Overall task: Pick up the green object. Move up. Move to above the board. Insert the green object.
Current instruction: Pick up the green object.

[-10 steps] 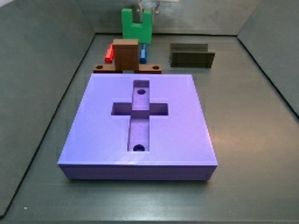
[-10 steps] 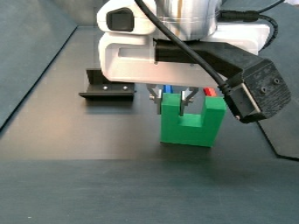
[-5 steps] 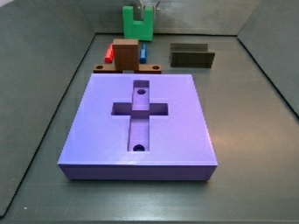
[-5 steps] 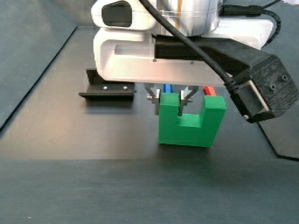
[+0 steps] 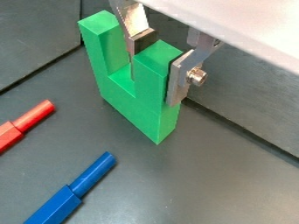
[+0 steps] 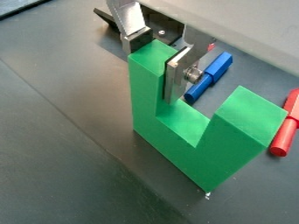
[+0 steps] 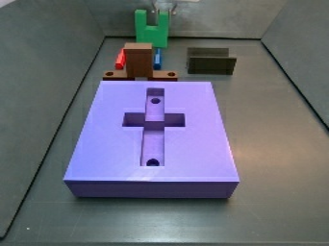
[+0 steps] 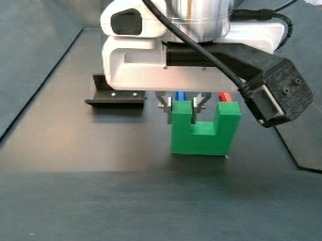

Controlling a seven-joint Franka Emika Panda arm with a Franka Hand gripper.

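The green object (image 7: 150,27) is a bright green U-shaped block, held upright at the far end of the floor, behind the board (image 7: 193,144). My gripper (image 7: 161,12) comes down onto it from above and is shut on one of its two prongs. Both wrist views show the silver fingers pressed on either side of that prong (image 5: 160,59) (image 6: 156,57), with the notch and the other prong free (image 6: 251,114). In a side view the block (image 8: 201,132) stands under the gripper (image 8: 183,108), on the dark floor. The lavender board lies flat with its cross-shaped recess (image 7: 153,120) open.
A brown-red block (image 7: 137,58) and a dark olive U-shaped block (image 7: 211,61) stand between the green object and the board. The fixture (image 8: 113,94) stands on the floor nearby. A blue piece (image 5: 73,188) and a red piece (image 5: 24,124) lie on the floor beneath the gripper.
The gripper and the green object have stayed where they were. Nothing else has moved either.
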